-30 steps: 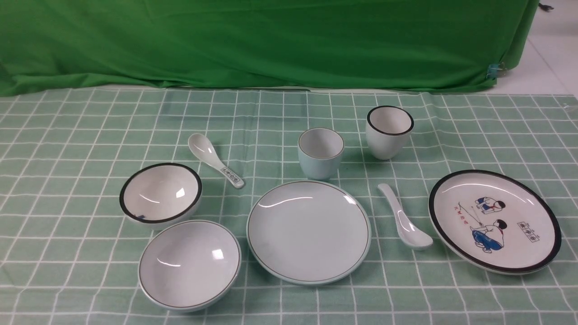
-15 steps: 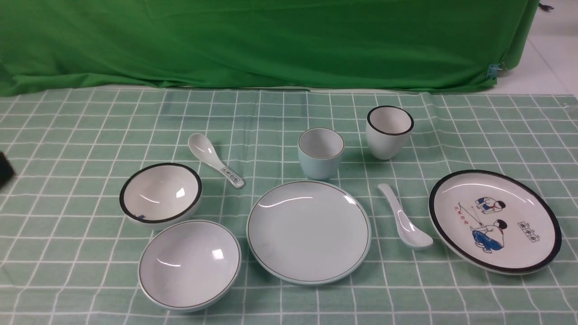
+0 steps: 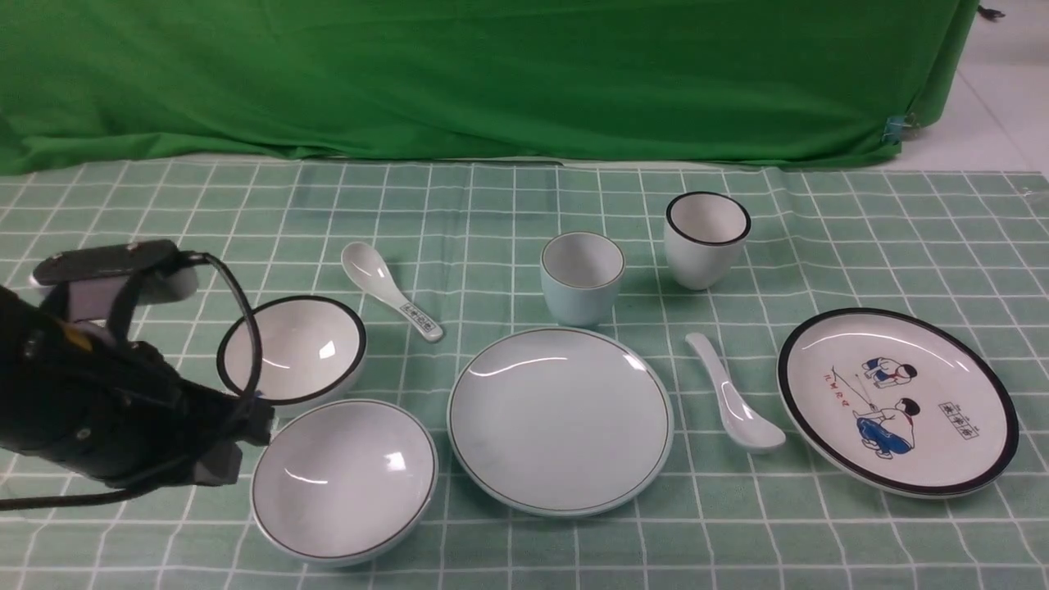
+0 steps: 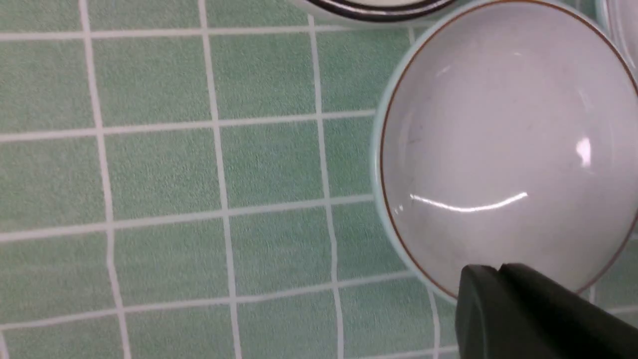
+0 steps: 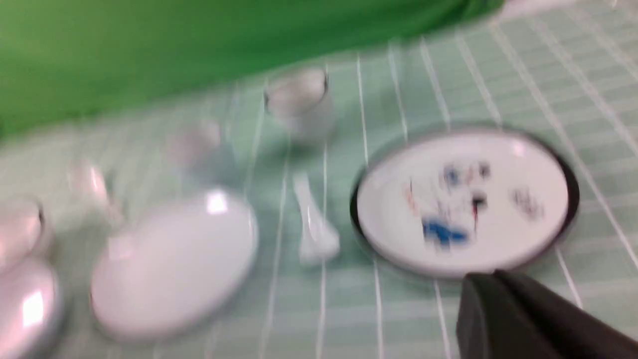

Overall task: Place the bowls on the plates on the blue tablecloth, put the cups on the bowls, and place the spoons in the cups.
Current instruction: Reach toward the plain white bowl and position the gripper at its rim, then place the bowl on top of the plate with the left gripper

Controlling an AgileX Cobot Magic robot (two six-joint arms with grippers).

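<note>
Left end effector (image 4: pixel 501 269): closed, fingers together, with nothing in its grasp; it hangs beside the blue bowl in the front view
Right end effector (image 5: pixel 486 276): seen in its own wrist view alone, closed, holding nothing
Blue bowl (image 3: pixel 344 482): upright and empty, near the left end effector, between it and the blue plate
Black-rimmed bowl (image 3: pixel 293 348): upright, just beyond the blue bowl, partly hidden by the left arm's cable
Blue plate (image 3: pixel 560 422): bare, just to the right of the blue bowl
Patterned spoon (image 3: pixel 392 291): beyond the blue bowl, scoop pointing away, handle end toward the blue plate
Blue cup (image 3: pixel 582 279): upright, just past the far edge of the blue plate
Plain spoon (image 3: pixel 736 397): between the two plates, scoop toward the robot
Black-rimmed cup (image 3: pixel 706 239): upright, farther back and to the right of the blue cup
Cartoon plate (image 3: pixel 899 401): bare, at the far right, well apart from both bowls
Tablecloth (image 3: pixel 590 553): gridded, under all the dishes
Backdrop (image 3: pixel 492 78): green cloth behind the tablecloth
</note>
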